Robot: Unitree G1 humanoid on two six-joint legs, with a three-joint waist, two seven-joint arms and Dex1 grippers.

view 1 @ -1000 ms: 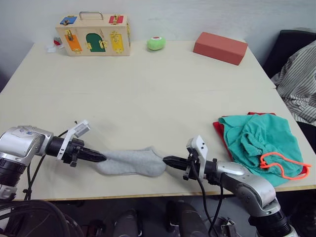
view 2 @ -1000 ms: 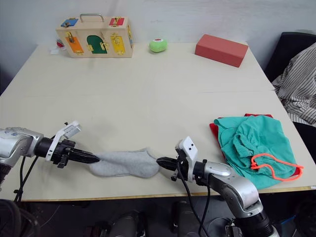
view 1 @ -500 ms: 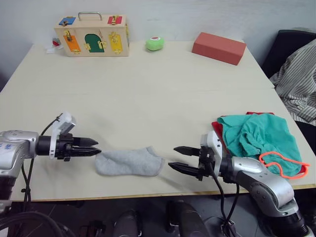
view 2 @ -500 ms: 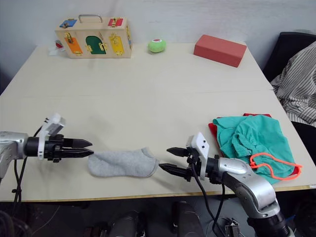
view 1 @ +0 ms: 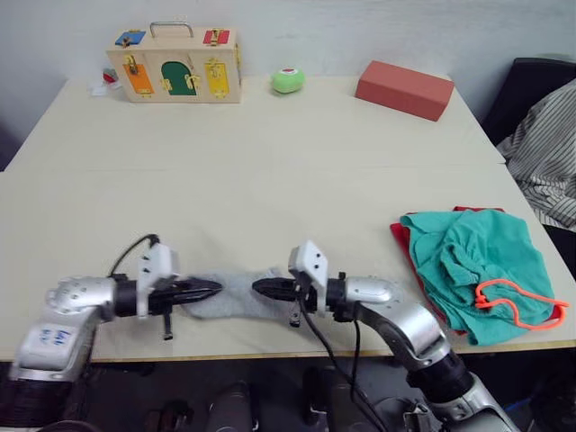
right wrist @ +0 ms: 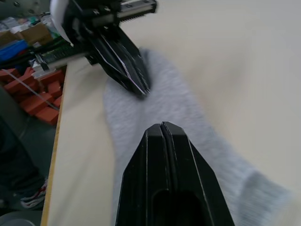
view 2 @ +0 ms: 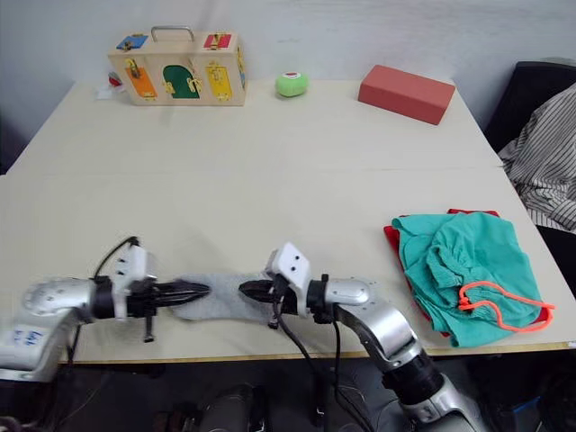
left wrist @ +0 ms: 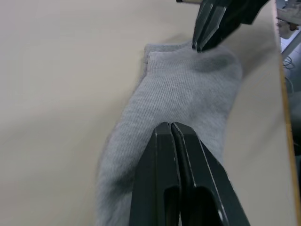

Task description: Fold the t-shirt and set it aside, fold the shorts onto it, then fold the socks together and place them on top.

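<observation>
The light grey socks lie flat as one stack near the table's front edge. My left gripper has its fingers pressed together on the socks' left part. From the right, my right gripper comes in shut on their right part, so the two tips almost meet. In the left wrist view the left gripper rests on the knit. At the right edge the teal shorts with an orange drawstring sit bunched on the red t-shirt, of which a strip shows.
Along the table's far edge stand a wooden latch box, a green ball and a salmon-red block. A striped cloth hangs on a dark chair past the right side.
Both grippers stood open and off the socks' ends half a second ago. They have since moved inward over the socks and shut, and the socks look shorter.
</observation>
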